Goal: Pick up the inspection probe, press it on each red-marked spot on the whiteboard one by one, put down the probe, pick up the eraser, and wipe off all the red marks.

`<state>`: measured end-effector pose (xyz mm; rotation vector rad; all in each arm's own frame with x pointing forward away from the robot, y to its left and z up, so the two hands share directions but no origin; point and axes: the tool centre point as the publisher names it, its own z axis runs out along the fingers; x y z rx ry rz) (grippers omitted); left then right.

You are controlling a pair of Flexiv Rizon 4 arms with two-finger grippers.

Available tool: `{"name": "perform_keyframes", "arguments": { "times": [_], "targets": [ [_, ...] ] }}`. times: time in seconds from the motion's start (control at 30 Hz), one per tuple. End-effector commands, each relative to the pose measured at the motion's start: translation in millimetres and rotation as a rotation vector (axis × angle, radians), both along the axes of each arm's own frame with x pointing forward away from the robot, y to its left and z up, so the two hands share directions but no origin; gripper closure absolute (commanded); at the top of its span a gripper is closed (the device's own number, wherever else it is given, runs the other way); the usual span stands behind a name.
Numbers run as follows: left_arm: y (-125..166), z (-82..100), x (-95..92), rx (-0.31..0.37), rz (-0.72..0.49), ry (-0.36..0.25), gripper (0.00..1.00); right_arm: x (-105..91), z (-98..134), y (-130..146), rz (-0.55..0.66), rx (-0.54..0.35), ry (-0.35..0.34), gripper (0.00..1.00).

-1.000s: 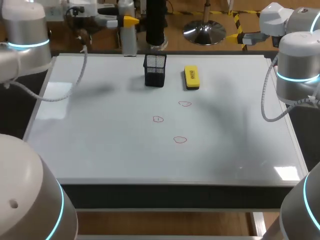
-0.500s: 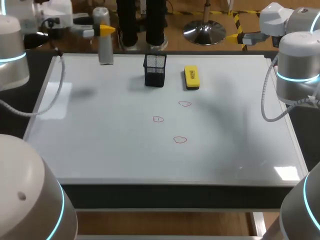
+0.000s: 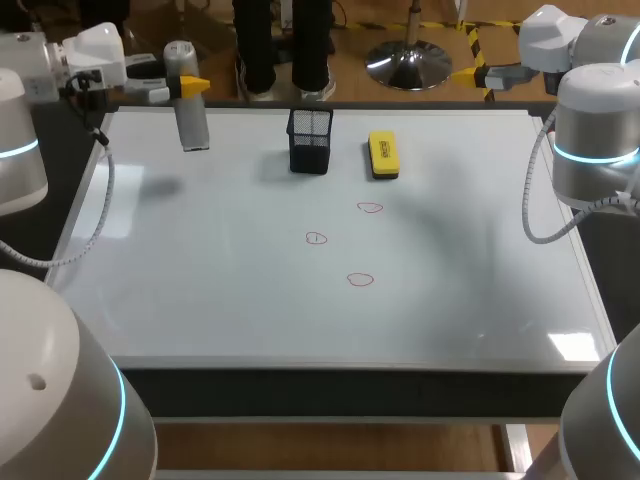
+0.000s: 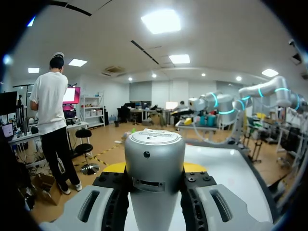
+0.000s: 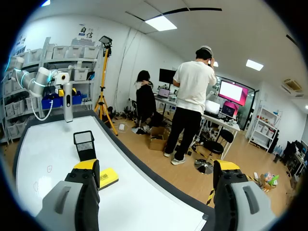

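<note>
Status: probe pick-up is judged complete; every later step is outstanding.

- Left gripper (image 3: 188, 86): clamped on the inspection probe (image 3: 190, 125), one finger on either side of its grey body in the left wrist view. The probe hangs upright over the far-left corner of the whiteboard (image 3: 200, 300). Its shadow lies apart from its lower end, so it appears lifted clear of the surface.
- Red marks: three, all intact, near the middle of the board: far one (image 3: 370, 208), middle one (image 3: 316, 238), near one (image 3: 360, 280). The probe is well apart from all three. Nothing shows that any has been pressed.
- Eraser (image 3: 383, 155): lies flat at the far side of the board, untouched, just right of the black mesh holder (image 3: 310, 140).
- Right gripper (image 5: 156, 166): fingers apart and empty, held beyond the far-right edge of the tabletop.

Left to do: pressing the three marks, putting the probe down, taking the eraser, wiping.
</note>
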<state>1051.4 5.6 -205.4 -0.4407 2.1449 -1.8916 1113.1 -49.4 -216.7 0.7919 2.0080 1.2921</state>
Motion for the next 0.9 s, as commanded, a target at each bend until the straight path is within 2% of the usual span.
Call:
{"name": "perform_keyframes", "arguments": {
  "times": [0.03,0.23,0.67,0.9],
  "targets": [
    [0.8,-0.5,-2.6,0.003,0.011,-0.003,1.00,0.5,0.0,-0.1,0.001,-0.001,0.001,0.00],
    [5.5,-3.5,-1.9,0.027,0.028,0.002,1.00,0.5,0.0,-0.1,0.001,-0.001,0.001,0.00],
    [5.5,-3.5,-1.9,0.027,0.028,0.002,1.00,0.5,0.0,-0.1,0.001,-0.001,0.001,0.00],
    [5.5,-3.5,-1.9,0.027,0.028,0.002,1.00,13.3,-11.1,24.4,0.285,-0.251,0.203,0.00]
  ]
}}
